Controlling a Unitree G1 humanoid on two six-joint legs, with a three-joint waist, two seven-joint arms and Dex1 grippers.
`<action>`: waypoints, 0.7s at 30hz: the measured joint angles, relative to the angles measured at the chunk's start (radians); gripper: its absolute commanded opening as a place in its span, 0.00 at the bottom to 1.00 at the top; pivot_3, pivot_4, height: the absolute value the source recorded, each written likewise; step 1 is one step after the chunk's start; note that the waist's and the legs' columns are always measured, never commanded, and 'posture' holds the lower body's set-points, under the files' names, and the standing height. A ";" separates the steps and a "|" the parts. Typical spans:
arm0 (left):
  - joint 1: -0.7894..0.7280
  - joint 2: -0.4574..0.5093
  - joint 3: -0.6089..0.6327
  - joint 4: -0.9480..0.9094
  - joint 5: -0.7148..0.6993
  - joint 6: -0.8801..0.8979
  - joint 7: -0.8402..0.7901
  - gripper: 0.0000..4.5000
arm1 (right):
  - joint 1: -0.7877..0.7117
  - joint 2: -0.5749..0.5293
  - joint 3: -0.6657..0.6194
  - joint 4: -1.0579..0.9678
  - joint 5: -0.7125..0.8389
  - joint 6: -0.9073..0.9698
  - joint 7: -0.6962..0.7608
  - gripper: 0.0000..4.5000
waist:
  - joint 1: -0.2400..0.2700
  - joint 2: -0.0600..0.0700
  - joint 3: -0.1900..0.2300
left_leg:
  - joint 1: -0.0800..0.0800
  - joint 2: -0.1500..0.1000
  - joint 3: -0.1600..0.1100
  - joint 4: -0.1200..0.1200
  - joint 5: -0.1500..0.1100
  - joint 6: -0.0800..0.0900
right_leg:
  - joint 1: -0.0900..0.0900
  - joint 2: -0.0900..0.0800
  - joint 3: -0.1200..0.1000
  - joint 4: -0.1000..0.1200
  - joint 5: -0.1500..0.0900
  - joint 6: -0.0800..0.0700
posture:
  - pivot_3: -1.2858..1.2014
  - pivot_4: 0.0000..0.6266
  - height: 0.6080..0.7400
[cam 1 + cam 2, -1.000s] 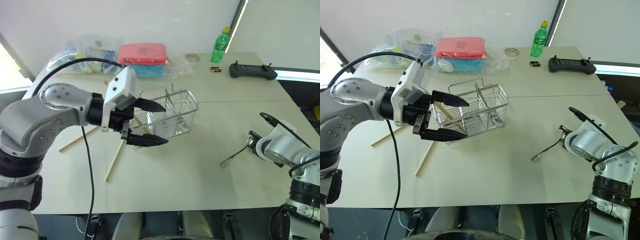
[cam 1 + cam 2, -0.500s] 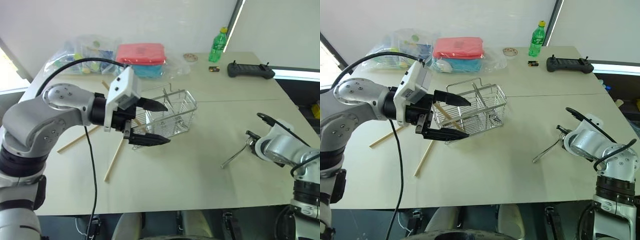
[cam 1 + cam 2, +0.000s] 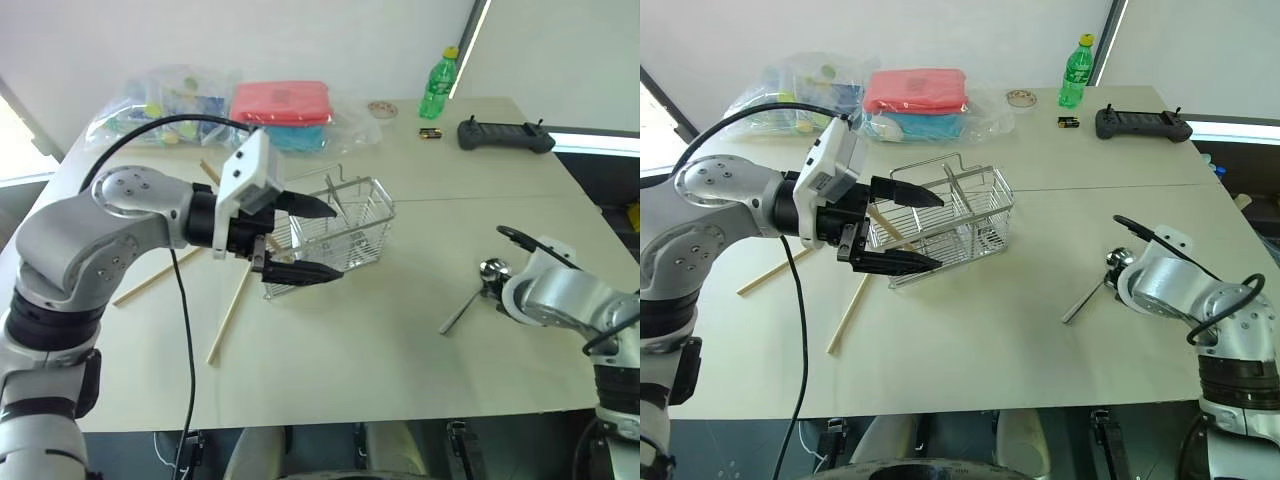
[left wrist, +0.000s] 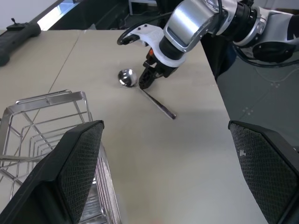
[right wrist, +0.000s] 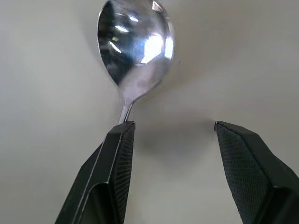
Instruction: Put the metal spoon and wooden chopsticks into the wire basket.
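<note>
I am on the spoon step, and the pickup is not made. My right gripper (image 4: 145,80) hangs low over the right side of the counter (image 3: 400,330) with its fingers parted; the metal spoon (image 5: 133,44) lies flat there, its handle running under one finger (image 5: 114,154) and nothing pinched between the two. My left gripper (image 3: 300,240) is spread wide and empty, held just above the left end of the wire basket (image 3: 345,235), which stands near the middle of the counter, well apart from the spoon. Of the wooden chopsticks (image 3: 232,308), two lie on the counter left of the basket and one looks to be leaning inside it. Next I judge I must centre my right fingers across the thin handle, press down to the counter and close, since so flat and slick a handle can easily slip out.
</note>
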 measured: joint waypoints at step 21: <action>0.000 -0.019 0.001 0.000 0.019 -0.011 0.002 1.00 | -0.076 -0.003 0.129 0.021 0.009 -0.081 -0.005 0.62 | 0.001 0.000 0.000 | -0.008 -0.001 -0.001 0.001 0.000 0.000 | -0.007 0.001 0.000 0.000 0.000 0.000 | 0.52 0.24 0.63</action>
